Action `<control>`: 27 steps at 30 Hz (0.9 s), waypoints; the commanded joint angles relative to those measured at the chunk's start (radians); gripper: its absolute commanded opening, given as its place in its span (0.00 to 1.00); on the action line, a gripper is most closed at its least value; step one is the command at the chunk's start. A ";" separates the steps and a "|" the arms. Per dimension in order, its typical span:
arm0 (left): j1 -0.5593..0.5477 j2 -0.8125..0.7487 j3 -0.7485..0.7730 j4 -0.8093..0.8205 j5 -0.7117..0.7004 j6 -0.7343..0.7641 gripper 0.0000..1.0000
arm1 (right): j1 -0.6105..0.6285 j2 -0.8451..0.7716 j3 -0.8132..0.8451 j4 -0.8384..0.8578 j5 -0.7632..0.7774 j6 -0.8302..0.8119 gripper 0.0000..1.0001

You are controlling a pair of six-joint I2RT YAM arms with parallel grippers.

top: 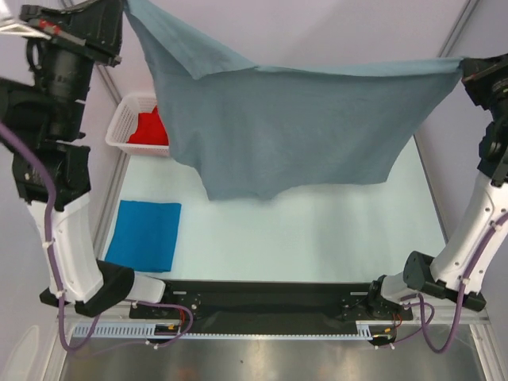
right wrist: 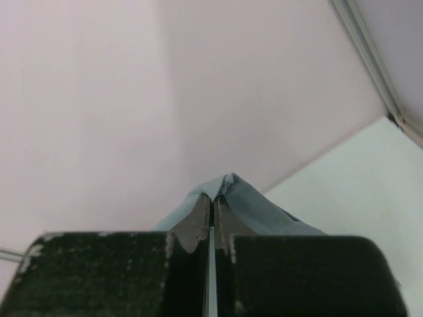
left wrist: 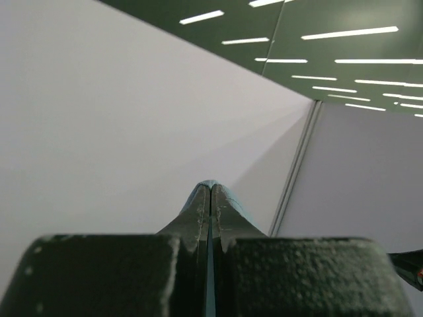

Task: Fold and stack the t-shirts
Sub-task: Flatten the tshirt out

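The slate grey t-shirt (top: 278,127) hangs spread in the air above the table, stretched between both arms. My left gripper (top: 125,8) is shut on its upper left corner, high at the back left; grey cloth (left wrist: 228,197) wraps over the shut fingertips. My right gripper (top: 467,67) is shut on the upper right corner, where cloth (right wrist: 254,201) drapes over the fingers. The bright blue t-shirt (top: 145,234) lies folded flat on the table at the near left. The red t-shirt (top: 148,129) sits bunched in the white basket (top: 121,127).
The white mesh basket stands at the back left of the table (top: 317,238), partly behind the hanging shirt. Metal frame rails (top: 432,190) run along the table's sides. Both arm bases stand at the near edge on a black bar (top: 262,298).
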 commanded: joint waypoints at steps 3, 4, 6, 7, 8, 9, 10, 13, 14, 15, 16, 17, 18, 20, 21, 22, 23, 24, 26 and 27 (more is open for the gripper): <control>0.015 -0.145 0.047 0.167 0.060 0.008 0.00 | -0.018 -0.173 -0.001 0.106 0.008 -0.029 0.00; 0.015 -0.162 0.040 0.175 0.070 0.013 0.00 | -0.016 -0.208 -0.019 0.120 0.011 -0.035 0.00; 0.015 -0.231 0.004 0.198 0.095 0.030 0.00 | 0.003 -0.260 -0.007 0.125 0.035 -0.061 0.00; 0.015 -0.262 -0.017 0.210 0.101 0.040 0.00 | 0.008 -0.274 -0.001 0.131 0.043 -0.066 0.00; 0.015 -0.317 -0.069 0.248 0.110 0.042 0.00 | 0.022 -0.306 0.000 0.142 0.067 -0.072 0.00; 0.015 -0.346 -0.098 0.273 0.110 0.042 0.00 | 0.030 -0.320 0.000 0.149 0.078 -0.075 0.00; 0.015 -0.368 -0.115 0.291 0.112 0.039 0.00 | 0.039 -0.333 0.000 0.159 0.090 -0.077 0.00; 0.015 -0.406 -0.108 0.328 0.123 0.039 0.00 | 0.077 -0.397 -0.027 0.206 0.135 -0.069 0.00; 0.015 -0.411 -0.106 0.346 0.127 0.033 0.00 | 0.088 -0.412 -0.045 0.223 0.159 -0.068 0.00; 0.015 -0.411 -0.088 0.354 0.136 0.030 0.00 | 0.100 -0.447 -0.065 0.259 0.172 -0.066 0.00; 0.015 -0.403 -0.076 0.357 0.146 0.028 0.00 | 0.125 -0.463 -0.113 0.278 0.184 -0.063 0.00; 0.015 -0.395 -0.065 0.359 0.150 0.024 0.00 | 0.134 -0.475 -0.136 0.293 0.184 -0.061 0.00; 0.015 -0.391 -0.063 0.386 0.152 0.017 0.00 | 0.142 -0.500 -0.160 0.325 0.224 -0.061 0.00; 0.015 -0.386 -0.106 0.438 0.152 0.010 0.01 | 0.151 -0.520 -0.272 0.364 0.239 -0.065 0.00; 0.015 -0.383 -0.168 0.457 0.152 0.002 0.00 | 0.152 -0.527 -0.320 0.390 0.242 -0.063 0.00; 0.015 -0.377 -0.195 0.468 0.152 -0.001 0.00 | 0.154 -0.529 -0.357 0.398 0.244 -0.063 0.00; 0.015 -0.351 -0.236 0.477 0.155 0.001 0.00 | 0.152 -0.531 -0.445 0.421 0.239 -0.061 0.00; 0.015 -0.336 -0.258 0.480 0.159 -0.001 0.00 | 0.154 -0.529 -0.485 0.432 0.239 -0.060 0.00; 0.015 -0.284 -0.340 0.506 0.175 -0.001 0.00 | 0.154 -0.523 -0.631 0.485 0.238 -0.064 0.00; 0.015 -0.268 -0.373 0.515 0.179 0.001 0.00 | 0.154 -0.517 -0.676 0.504 0.242 -0.068 0.00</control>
